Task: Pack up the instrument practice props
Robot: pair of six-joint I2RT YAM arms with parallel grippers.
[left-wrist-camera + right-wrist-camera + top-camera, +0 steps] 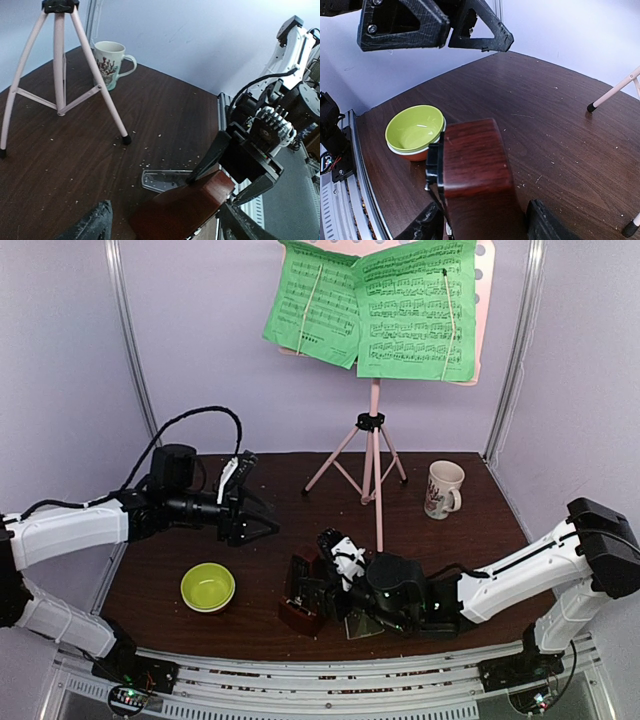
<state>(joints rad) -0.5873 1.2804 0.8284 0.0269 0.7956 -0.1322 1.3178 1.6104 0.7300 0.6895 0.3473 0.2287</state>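
Note:
The dark red metronome stands near the table's front edge. My right gripper is open, one finger on each side of it, with a thin gap at the right finger. The clear cover lies flat on the table just right of the metronome. My left gripper hovers open and empty above the table, left of and behind the metronome, apart from it. At the back stands the pink music stand, with green sheet-music pages on its desk.
A yellow-green bowl sits at the front left, close to the metronome. A white mug stands right of the stand's tripod legs. Purple walls close in the table at the back and sides.

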